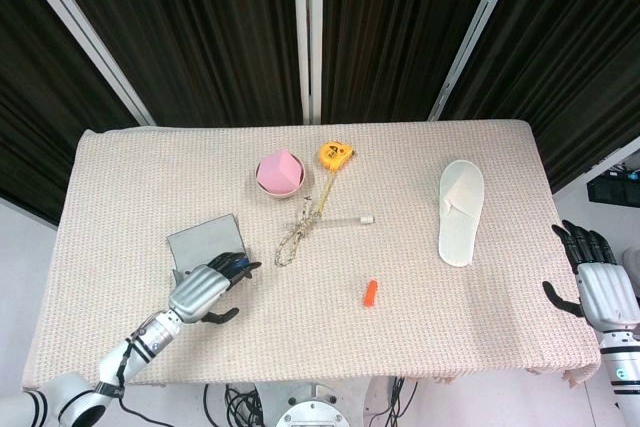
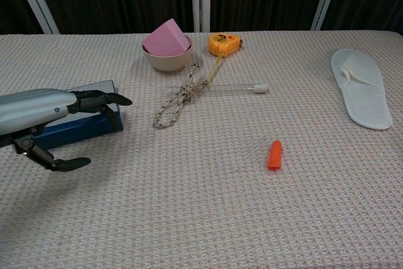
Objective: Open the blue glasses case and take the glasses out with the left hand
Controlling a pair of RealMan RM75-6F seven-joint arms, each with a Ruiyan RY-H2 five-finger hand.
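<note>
Dark pleated curtains hang behind a table [image 1: 420, 317] covered in a beige woven cloth. The biggest loose thing is a white slipper [image 1: 460, 211] toward the right side. Next comes the blue glasses case [image 1: 205, 247] at the left front, lid standing open and tilted back, its pale grey lining facing up in the head view; in the chest view only a strip of its blue wall [image 2: 82, 127] shows behind the arm. The glasses themselves cannot be made out, since the fingers cover the tray.

The left hand [image 1: 203, 290] lies over the near edge of the case, fingers [image 2: 104, 98] stretched forward and a little apart above the tray, thumb hanging below the front wall; it seems to hold nothing yet. The right hand [image 1: 598, 282] waits off the table's right edge, fingers spread, holding nothing.

The case looks stiff and light, likely to skid on the cloth if pushed sideways. Glasses are thin and easily bent, with lenses that smear, so the bridge or a temple arm is probably the place to pinch, lifting straight up.

Smaller things: a bowl [image 1: 280, 180] holding a pink block, a coiled rope [image 1: 296, 236], a yellow tape measure [image 1: 335, 155], a clear tube [image 1: 345, 219], a small orange piece [image 1: 369, 293]
</note>
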